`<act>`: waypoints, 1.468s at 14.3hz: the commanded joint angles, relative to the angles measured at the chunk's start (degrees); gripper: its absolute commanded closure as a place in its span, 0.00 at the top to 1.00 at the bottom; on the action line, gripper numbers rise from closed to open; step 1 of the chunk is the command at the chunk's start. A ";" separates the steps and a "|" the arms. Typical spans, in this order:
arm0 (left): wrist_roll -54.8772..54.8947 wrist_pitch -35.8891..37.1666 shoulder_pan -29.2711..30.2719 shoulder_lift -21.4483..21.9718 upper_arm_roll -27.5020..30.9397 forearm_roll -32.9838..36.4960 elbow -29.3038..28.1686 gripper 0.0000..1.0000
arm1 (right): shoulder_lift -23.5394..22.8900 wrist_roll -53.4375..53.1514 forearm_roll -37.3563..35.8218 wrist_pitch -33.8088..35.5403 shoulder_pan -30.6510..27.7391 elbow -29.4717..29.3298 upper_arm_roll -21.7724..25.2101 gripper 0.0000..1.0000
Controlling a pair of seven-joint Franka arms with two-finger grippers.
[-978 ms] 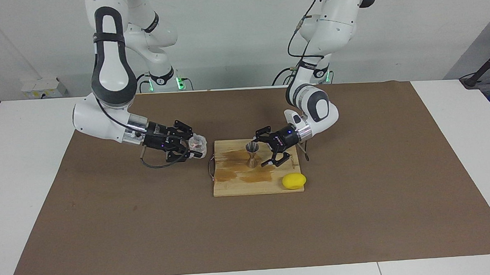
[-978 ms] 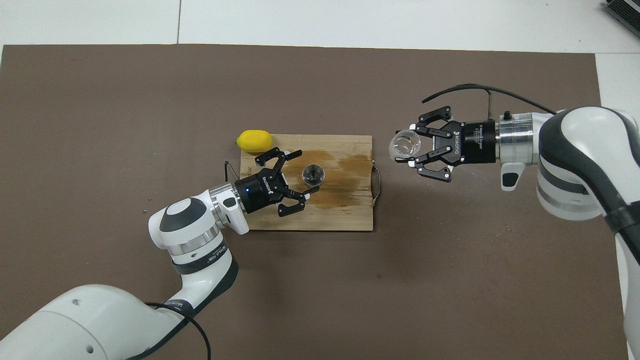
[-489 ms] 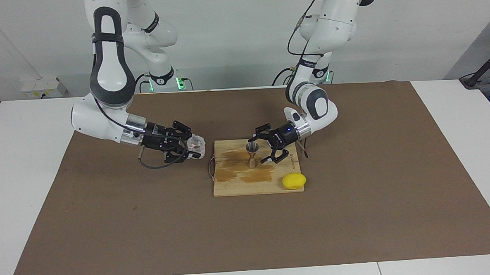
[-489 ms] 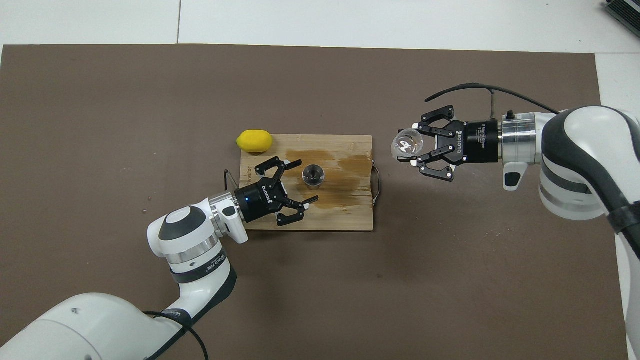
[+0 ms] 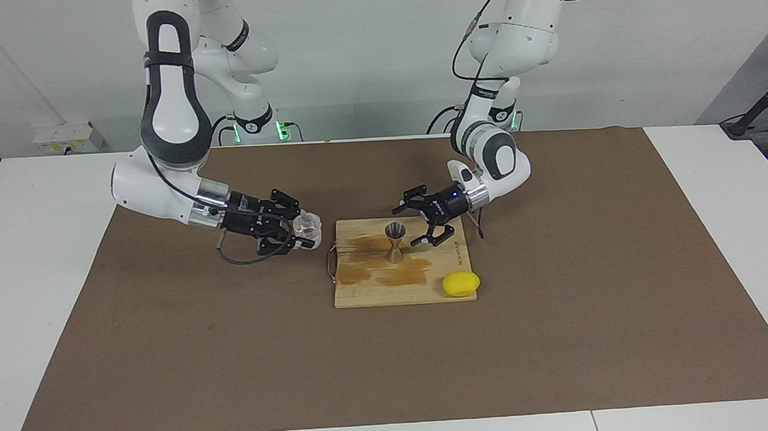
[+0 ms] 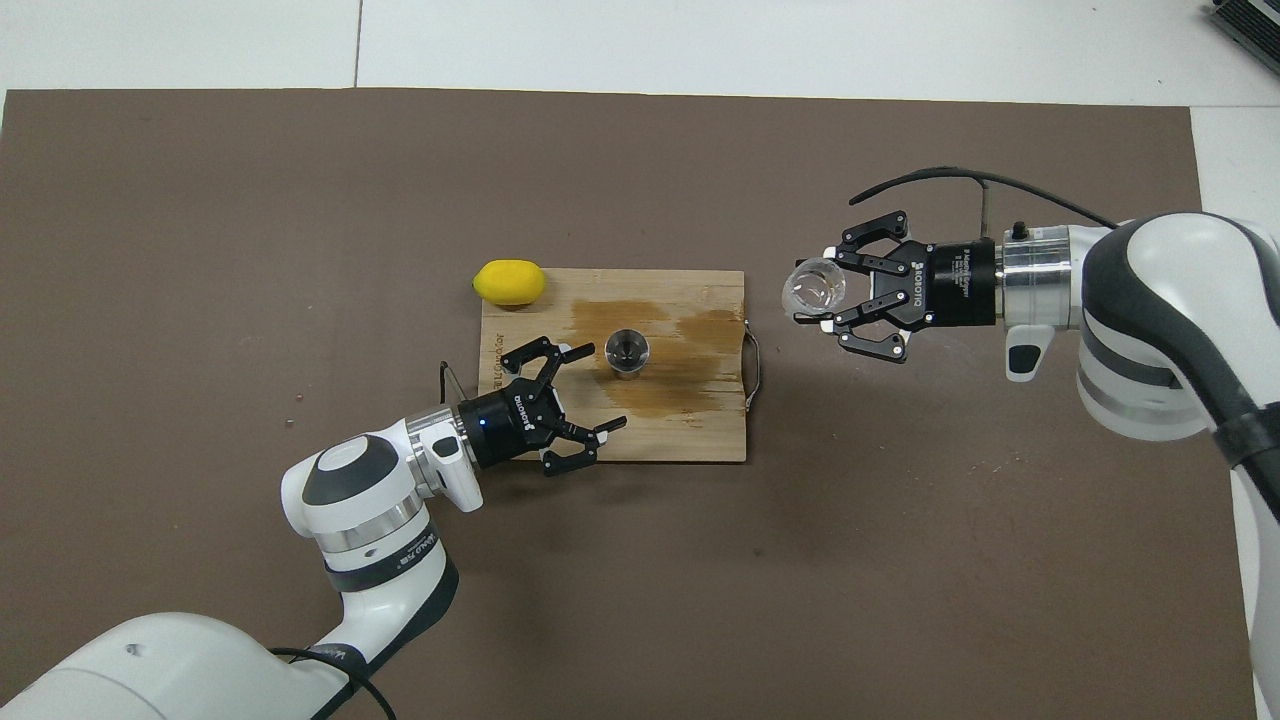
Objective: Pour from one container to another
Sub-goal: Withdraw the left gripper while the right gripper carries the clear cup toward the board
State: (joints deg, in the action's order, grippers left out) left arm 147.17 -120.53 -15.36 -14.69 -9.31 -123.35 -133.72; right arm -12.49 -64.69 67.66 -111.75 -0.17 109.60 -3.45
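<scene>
Right now the glass cup (image 5: 307, 228) (image 6: 815, 287) is clamped between the fingertips of the right gripper (image 5: 299, 233) (image 6: 822, 297), held upright in the air over the brown mat (image 5: 234, 351) (image 6: 250, 200), just off the end of the cutting board (image 5: 374, 293) (image 6: 700, 440) that has a metal handle (image 5: 330, 263) (image 6: 755, 350) — the end toward the right arm's side of the table. On the board, about at its middle, the metal jigger (image 5: 395, 242) (image 6: 626, 351) stands upright on a patch of dark wet stains (image 5: 393, 276) (image 6: 690, 330), its open top facing up. Beside the jigger, toward the left arm's end, the left gripper (image 5: 422, 223) (image 6: 588, 392) hangs over the board with its fingers spread wide and nothing between them — it is near the jigger but apart from it. A yellow lemon (image 5: 461, 284) (image 6: 509, 282) lies at the board's corner farther from the robots, on the left arm's end, touching or just beside the edge. The mat covers most of the white table (image 5: 33, 192) (image 6: 700, 40).
</scene>
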 commanded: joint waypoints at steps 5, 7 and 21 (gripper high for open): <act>-0.13 5.30 12.00 8.44 0.17 14.87 -6.64 1.00 | 1.59 -2.62 -2.43 -7.15 5.61 1.40 -0.32 0.00; -1.44 5.92 15.25 11.25 0.26 19.70 -7.60 1.00 | 1.42 -3.85 -3.67 -10.23 8.07 1.40 -0.33 0.00; -23.67 25.51 42.86 19.62 0.61 71.90 9.59 1.00 | 0.80 -10.44 -7.27 -23.60 18.54 2.37 -0.06 0.00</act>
State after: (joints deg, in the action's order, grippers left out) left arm 127.39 -98.52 25.52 5.46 -8.07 -57.44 -129.09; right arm -12.50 -72.56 62.53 -133.74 17.43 111.16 -3.71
